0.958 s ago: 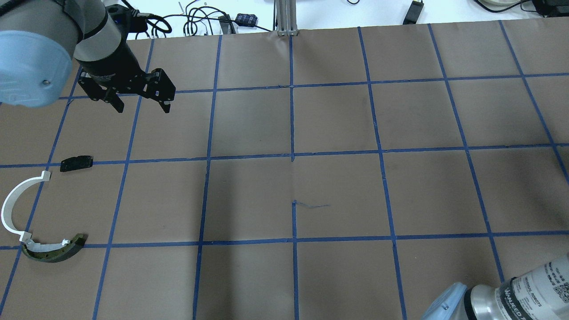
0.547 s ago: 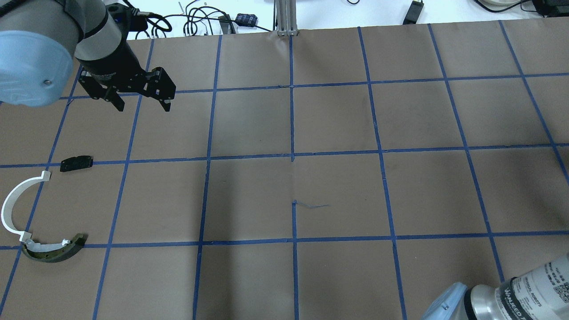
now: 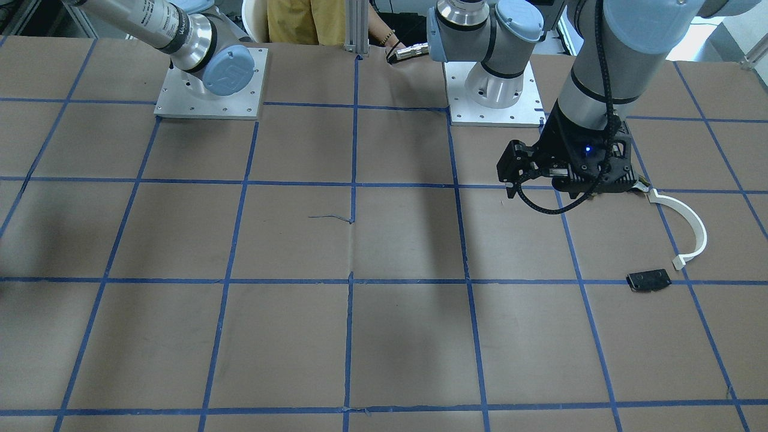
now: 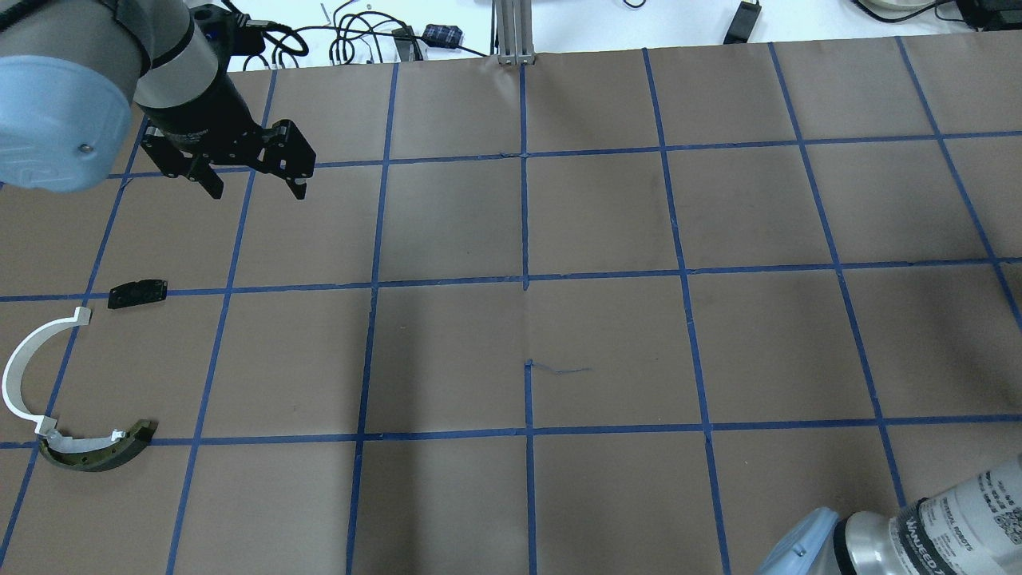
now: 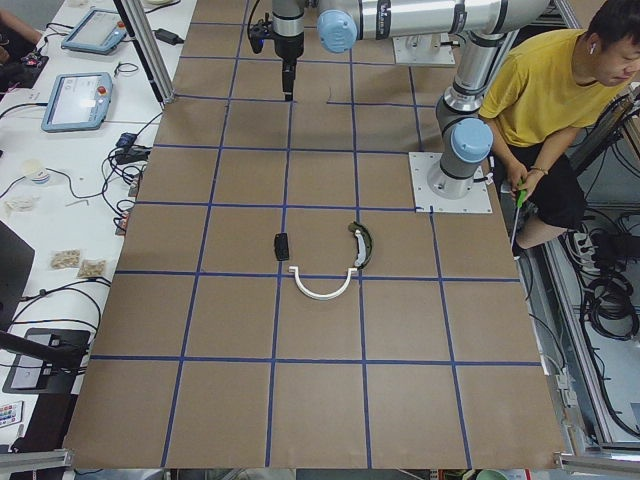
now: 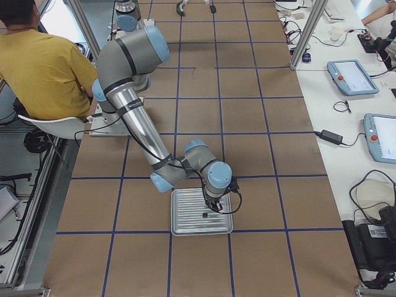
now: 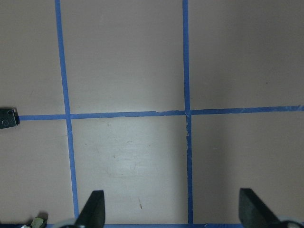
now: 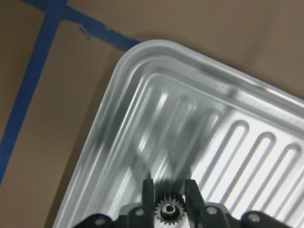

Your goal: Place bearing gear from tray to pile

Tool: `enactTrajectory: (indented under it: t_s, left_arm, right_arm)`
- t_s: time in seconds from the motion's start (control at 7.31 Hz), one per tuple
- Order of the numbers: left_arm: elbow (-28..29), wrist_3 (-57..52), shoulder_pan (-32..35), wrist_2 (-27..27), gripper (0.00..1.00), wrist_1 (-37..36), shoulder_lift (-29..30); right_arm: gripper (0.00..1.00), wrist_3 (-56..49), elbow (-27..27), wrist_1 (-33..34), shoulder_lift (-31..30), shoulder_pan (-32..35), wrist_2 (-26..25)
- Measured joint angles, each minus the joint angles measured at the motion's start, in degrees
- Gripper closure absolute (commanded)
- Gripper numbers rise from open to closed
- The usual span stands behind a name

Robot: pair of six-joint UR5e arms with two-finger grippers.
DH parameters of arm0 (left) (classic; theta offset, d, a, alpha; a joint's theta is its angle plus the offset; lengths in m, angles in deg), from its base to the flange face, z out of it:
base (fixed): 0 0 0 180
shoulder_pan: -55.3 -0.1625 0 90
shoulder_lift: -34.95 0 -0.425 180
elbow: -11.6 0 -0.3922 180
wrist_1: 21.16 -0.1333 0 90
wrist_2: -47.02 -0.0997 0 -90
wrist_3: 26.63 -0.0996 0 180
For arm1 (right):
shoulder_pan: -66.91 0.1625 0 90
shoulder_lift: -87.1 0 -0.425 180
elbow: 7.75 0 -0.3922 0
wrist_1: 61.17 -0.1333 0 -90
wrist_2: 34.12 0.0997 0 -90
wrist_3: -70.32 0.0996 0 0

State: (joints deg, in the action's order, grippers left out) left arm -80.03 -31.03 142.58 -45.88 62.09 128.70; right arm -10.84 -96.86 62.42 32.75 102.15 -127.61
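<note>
The right tool [image 8: 168,186] is closing on the bearing gear [image 8: 166,209], a small toothed steel wheel, across its rim, over a corner of the ribbed metal tray [image 8: 142,95]. Whether the gear has cleared the tray floor is hard to tell. It looks small, stiff and light, but smooth metal teeth may slip, so a firm hold across the diameter suits it. The left tool [image 4: 257,192] hangs wide open and empty over the counter [image 4: 607,335]. It is some way from the pile: white arc strip [image 4: 8,382], black rectangular piece [image 4: 137,293], dark curved metal piece [image 4: 96,457].
</note>
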Motion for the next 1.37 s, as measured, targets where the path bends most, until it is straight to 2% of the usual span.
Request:
enactTrajectory:
  t_s: [0.27,0.55,0.82,0.96,1.09,1.37]
  left_arm:
    - [0.01,0.0,0.0,-0.06,0.0,0.04,-0.05]
    - [0.0,0.04,-0.03,-0.09,0.0,0.0,-0.12]
    - [-0.04,0.03,-0.03,-0.04,0.0,0.04,-0.13]
    - [-0.02,0.04,-0.04,-0.02,0.0,0.0,-0.07]
    - [0.01,0.02,-0.03,0.01,0.0,-0.01,-0.06]
    - [-0.01,0.0,-0.03,0.11,0.0,-0.02,-0.06]
  right_arm:
    - [1.0,-0.14,0.15,-0.18,-0.82,0.61,-2.25]
    - [1.0,5.18,-0.73,-2.84,-7.01,7.11,-1.14]
    - [1.0,24.06,-2.7,-12.27,-16.75,21.51,-0.52]
    - [1.0,36.54,-3.46,-15.74,-19.1,30.75,-0.11]
    - [1.0,49.64,-4.16,-17.31,-19.79,40.1,0.73]
    - [1.0,77.24,-5.11,-15.5,-17.36,58.21,2.56]
